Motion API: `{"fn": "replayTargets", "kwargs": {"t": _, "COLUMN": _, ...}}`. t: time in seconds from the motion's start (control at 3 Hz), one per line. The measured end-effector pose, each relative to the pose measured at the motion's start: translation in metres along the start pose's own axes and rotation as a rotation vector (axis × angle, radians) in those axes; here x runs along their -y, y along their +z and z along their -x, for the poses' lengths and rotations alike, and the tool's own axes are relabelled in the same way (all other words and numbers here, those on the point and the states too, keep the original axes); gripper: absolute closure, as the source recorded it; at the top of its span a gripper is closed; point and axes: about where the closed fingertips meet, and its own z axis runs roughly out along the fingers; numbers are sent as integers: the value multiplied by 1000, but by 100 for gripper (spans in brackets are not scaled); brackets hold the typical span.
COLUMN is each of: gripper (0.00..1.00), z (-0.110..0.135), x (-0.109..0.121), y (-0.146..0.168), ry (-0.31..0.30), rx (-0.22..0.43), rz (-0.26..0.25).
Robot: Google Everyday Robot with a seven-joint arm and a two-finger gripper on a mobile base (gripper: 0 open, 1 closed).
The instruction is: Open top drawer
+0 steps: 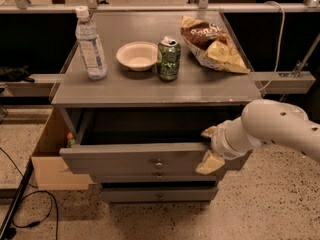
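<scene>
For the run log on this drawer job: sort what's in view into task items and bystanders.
Job: top drawer, partly open; its knob; gripper at the drawer front's right end.
Lying about: water bottle, bowl, green can and chip bag on the tabletop; cardboard box, low left.

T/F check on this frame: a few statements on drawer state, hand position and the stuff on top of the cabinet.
1. The top drawer is pulled partly open. True.
2. The hand is on the drawer's knob. False: it is at the right end of the drawer front, and the knob at the centre is uncovered.
3. The green can stands between the bowl and the chip bag. True.
4. The water bottle lies on its side. False: it stands upright at the left of the cabinet top.
</scene>
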Motion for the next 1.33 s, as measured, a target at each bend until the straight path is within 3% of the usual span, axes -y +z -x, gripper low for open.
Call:
{"fn": "replayTargets", "kwargs": {"t": 0.33, "gripper": 100, "z": 0, "x": 0, "y": 0, "ry": 0, "rx": 0, "rz": 0}}
{"fn": "replayTargets", "kwargs": {"t": 0.67, "gripper": 100, "z": -6, "x": -9, "y": 21, "ry": 14, "rx": 6, "rz": 24}}
{"fn": "replayTargets", "kwargs": {"t": 1.0, "gripper": 100, "z": -5, "x": -8, "y": 21, "ry": 16, "rx": 8, "rz": 24}}
{"fn": "replayTargets", "kwargs": {"t": 1.33, "gripper": 100, "z": -14, "x": -29, "y": 21, "ry": 73, "rx": 22, "rz": 40}}
